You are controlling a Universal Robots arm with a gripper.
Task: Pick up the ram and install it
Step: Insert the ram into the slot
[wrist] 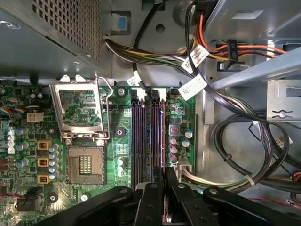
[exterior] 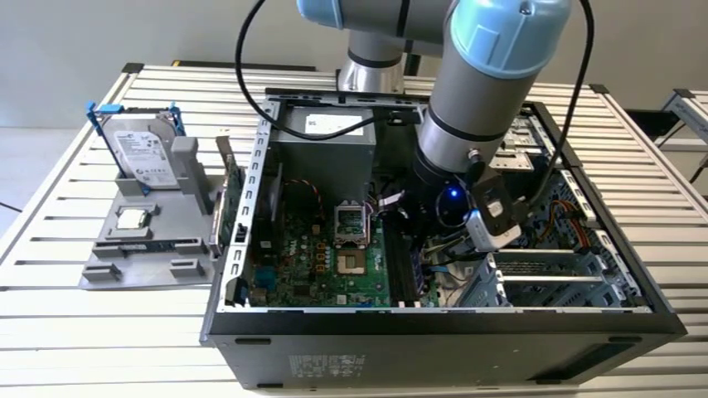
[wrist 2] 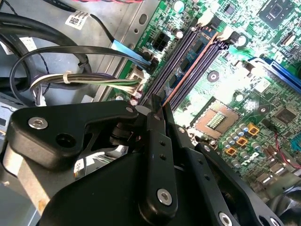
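Fingers (wrist 2: pixel 157 155) pinch ram (wrist 2: pixel 191 67) edge-on over motherboard slots (wrist 2: pixel 176 63); cable labels (wrist: pixel 193 87) unreadable.

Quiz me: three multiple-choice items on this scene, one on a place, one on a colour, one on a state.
1. Where is the hard drive? A on the floor; B on the grey tray; C hanging from the arm.
2. What colour is the motherboard? A green; B red; C white.
3. The gripper is: A open above the tray; B shut on a cable; C shut on the ram.

Answers: B, it stands on the tray at the exterior view's left; A, green in both wrist views; C, the ram's thin edge runs out from the closed fingers.
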